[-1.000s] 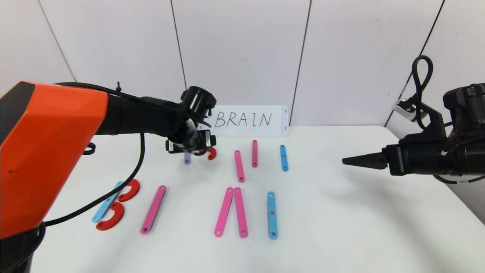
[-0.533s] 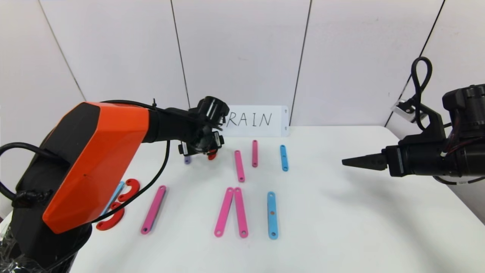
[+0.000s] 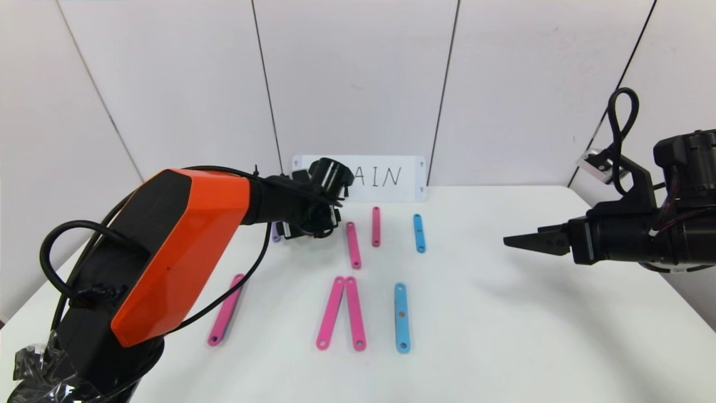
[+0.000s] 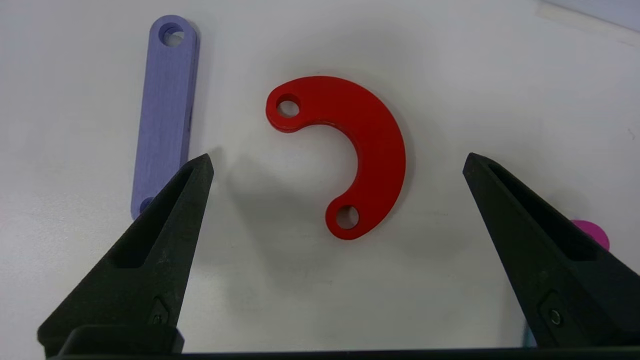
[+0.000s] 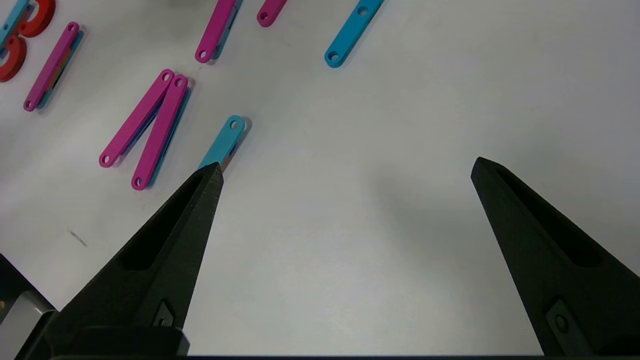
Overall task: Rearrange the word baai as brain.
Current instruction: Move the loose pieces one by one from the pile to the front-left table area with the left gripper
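Observation:
The plastic letters lie on the white table (image 3: 503,313). In the front row are a pink strip (image 3: 226,309), a pink pair joined in a peak (image 3: 342,313) and a blue strip (image 3: 401,317). Behind them lie two pink strips (image 3: 353,244) and a blue one (image 3: 419,233). My left gripper (image 3: 311,228) hovers open at the back. In the left wrist view it (image 4: 338,162) straddles a loose red half-ring (image 4: 372,135) without touching it, beside a purple strip (image 4: 165,110). My right gripper (image 3: 514,240) is open and empty over bare table at the right, as its wrist view (image 5: 345,167) shows.
A white card (image 3: 391,178) with handwritten letters stands against the back wall, partly hidden by my left wrist. My left arm covers the front-left letter in the head view; its red curves (image 5: 12,55) show in the right wrist view.
My left arm has swung to the right and inward; its gripper has shifted right over the red half-ring. The arm now hides the front-left letter. The right arm has hardly moved.

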Motion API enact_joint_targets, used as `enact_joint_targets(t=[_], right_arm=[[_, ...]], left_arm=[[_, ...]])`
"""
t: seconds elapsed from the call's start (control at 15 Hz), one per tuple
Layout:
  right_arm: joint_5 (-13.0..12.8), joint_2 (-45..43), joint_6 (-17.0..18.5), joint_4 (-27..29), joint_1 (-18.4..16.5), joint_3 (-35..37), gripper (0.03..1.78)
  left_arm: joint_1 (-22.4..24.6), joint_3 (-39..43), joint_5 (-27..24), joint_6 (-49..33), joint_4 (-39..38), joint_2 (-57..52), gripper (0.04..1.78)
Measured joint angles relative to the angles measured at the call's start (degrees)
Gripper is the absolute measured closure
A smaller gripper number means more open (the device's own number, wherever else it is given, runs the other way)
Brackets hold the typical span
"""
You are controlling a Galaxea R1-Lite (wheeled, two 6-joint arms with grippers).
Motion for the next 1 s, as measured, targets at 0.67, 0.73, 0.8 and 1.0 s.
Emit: enact_joint_targets(t=[0.67,0.73,0.8,1.0], right_arm=[[0.0,0.0,-0.1,0.0,0.1,0.1,0.07],[0.0,0.0,-0.2,0.0,0.1,0.1,0.07],[0.0,0.0,-0.2,0.0,0.1,0.1,0.07],[-0.2,0.0,-0.2,0.0,0.5,0.4,0.07]], left_arm=[[0.1,-0.1,2.3,0.2,-2.0,1.5,0.42],[0.1,-0.1,2.3,0.2,-2.0,1.6,0.56],[0.1,-0.1,2.3,0.2,-2.0,1.7,0.73],[0.1,0.0,2.3,0.1,-2.1,1.9,1.27]])
